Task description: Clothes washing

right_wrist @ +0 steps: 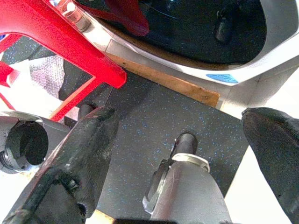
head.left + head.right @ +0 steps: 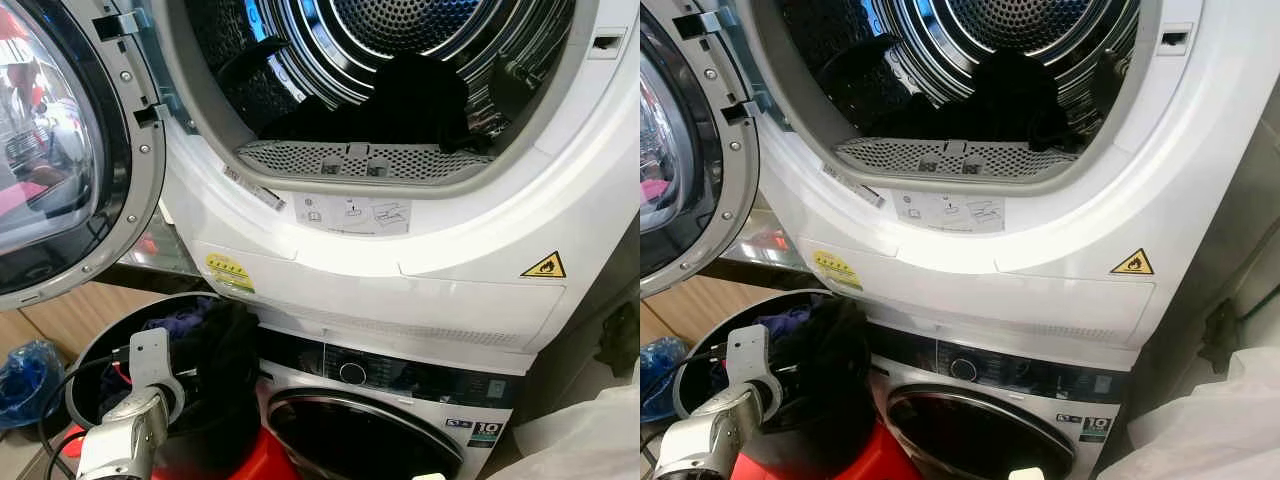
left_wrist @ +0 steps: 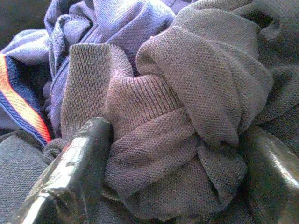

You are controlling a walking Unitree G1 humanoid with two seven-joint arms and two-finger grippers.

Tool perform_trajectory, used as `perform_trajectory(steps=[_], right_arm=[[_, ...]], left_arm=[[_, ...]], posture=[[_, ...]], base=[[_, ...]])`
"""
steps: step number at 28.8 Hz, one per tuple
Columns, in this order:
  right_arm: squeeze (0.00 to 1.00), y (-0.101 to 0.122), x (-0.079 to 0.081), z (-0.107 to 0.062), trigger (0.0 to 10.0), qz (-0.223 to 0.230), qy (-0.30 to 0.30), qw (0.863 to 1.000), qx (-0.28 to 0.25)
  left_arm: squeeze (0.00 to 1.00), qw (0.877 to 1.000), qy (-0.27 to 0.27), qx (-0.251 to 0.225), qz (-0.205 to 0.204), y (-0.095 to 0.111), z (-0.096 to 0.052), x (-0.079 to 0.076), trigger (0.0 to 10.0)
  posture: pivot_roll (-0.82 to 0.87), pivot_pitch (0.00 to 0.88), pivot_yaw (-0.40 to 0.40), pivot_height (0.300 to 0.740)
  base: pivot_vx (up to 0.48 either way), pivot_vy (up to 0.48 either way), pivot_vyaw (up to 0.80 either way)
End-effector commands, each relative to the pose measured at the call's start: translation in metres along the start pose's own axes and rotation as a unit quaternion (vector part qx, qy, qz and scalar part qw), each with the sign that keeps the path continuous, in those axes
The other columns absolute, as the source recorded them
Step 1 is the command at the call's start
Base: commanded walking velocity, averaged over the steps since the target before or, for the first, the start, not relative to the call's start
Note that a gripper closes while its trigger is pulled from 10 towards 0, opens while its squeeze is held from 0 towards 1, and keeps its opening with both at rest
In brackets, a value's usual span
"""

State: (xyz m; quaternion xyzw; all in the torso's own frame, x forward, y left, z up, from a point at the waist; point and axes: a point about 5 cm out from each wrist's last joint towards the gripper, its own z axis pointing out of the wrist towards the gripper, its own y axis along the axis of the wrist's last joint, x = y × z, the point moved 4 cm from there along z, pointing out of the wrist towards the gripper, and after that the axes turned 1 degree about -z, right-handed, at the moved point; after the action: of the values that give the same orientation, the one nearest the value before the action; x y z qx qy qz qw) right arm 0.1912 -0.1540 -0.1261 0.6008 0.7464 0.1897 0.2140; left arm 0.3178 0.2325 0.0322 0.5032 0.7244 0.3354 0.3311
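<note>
My left claw [image 3: 173, 154] sits down in the black laundry basket [image 2: 90, 360] below the open dryer [image 2: 400, 120], fingers spread around a bunched grey knit garment [image 3: 187, 116], while my right claw [image 1: 187, 140] hangs open over the floor [image 1: 154, 116].

Dark speckled floor [image 1: 154, 112] underfoot, carrying a wooden plinth [image 1: 187, 86] beneath the stacked washer [image 2: 400, 420] and dryer [image 2: 420, 240]; red plastic stool [image 1: 51, 32] standing alongside, black laundry basket [image 2: 90, 370] set on top.

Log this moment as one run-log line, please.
left gripper: open around grey garment in basket | right gripper: idle, open | dryer door: open
</note>
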Motion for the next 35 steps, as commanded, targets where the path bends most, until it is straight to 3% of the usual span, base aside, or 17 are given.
perform_trajectory(steps=[1, 17, 35], right_arm=[[0.0, 0.003, 0.003, 0.001, 10.0, -0.002, 0.004, 1.0, -0.003], [0.0, 0.001, 0.004, 0.0, 10.0, -0.009, 0.004, 1.0, -0.003], [0.0, 0.002, 0.004, 0.0, 10.0, -0.007, -0.002, 1.0, -0.003]], left_arm=[[0.0, 1.0, 0.026, 0.012, 0.002, -0.005, 0.001, 0.012, 0.0], [0.0, 0.999, 0.039, 0.029, 0.003, -0.017, 0.006, 0.011, 0.0], [0.0, 0.999, 0.037, 0.016, -0.001, -0.013, 0.008, 0.007, 0.0]], posture=[[-0.02, 0.0, 0.118, 0.74], [-0.03, 0.0, 0.115, 0.74], [-0.04, 0.0, 0.123, 0.74]], base=[[0.0, 0.0, 0.0], [0.0, 0.0, 0.0], [0.0, 0.0, 0.0]])
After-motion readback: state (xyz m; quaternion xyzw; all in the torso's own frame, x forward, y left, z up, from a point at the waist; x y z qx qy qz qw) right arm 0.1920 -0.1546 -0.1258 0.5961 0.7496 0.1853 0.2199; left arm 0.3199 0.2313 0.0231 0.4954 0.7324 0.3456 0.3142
